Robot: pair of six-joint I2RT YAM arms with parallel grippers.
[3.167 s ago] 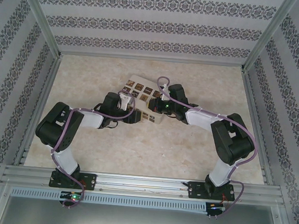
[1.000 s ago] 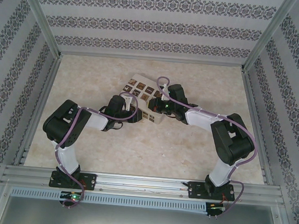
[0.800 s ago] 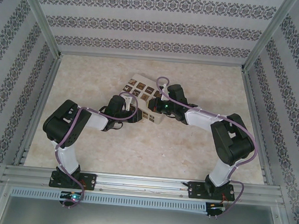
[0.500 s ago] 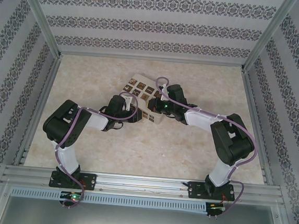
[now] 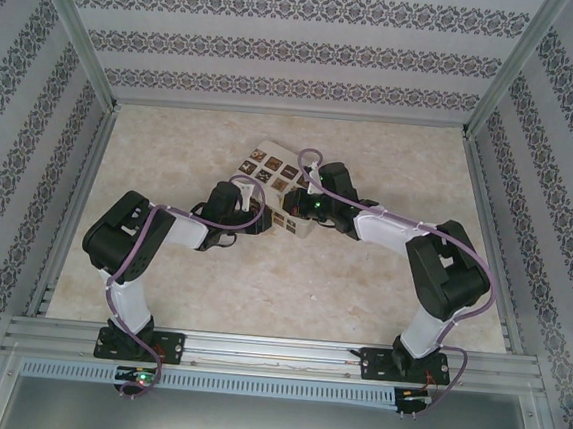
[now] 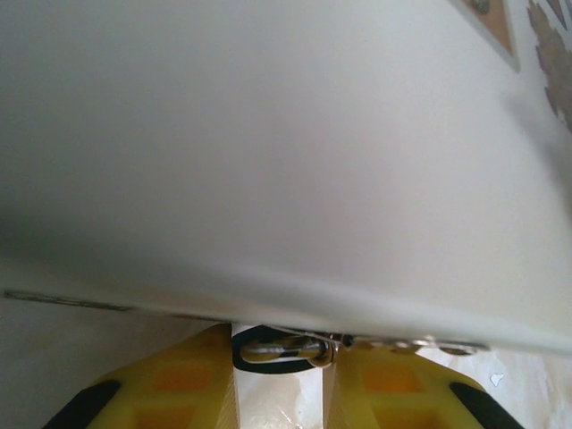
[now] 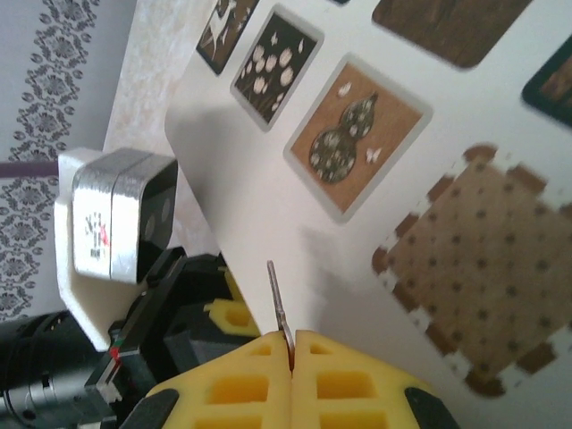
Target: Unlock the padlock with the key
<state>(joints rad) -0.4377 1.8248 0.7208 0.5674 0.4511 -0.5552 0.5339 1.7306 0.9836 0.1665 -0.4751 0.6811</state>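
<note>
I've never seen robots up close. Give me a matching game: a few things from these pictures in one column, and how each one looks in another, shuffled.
Things:
1. cream box with dark square pictures
2. right hand
3. left hand
4. thin silver metal blade

Descriptions:
A. yellow fingers apart, a small silver and black piece in the gap
B. fingers pinched shut
C. sticks up from closed fingers
D. lies on the beige table where both arms meet

Pairs: 1-D, 2-B, 3-A, 4-C

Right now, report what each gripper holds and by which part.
The right gripper pinches a thin key by its base. A metal piece sits inside the left gripper; grip unclear.
</note>
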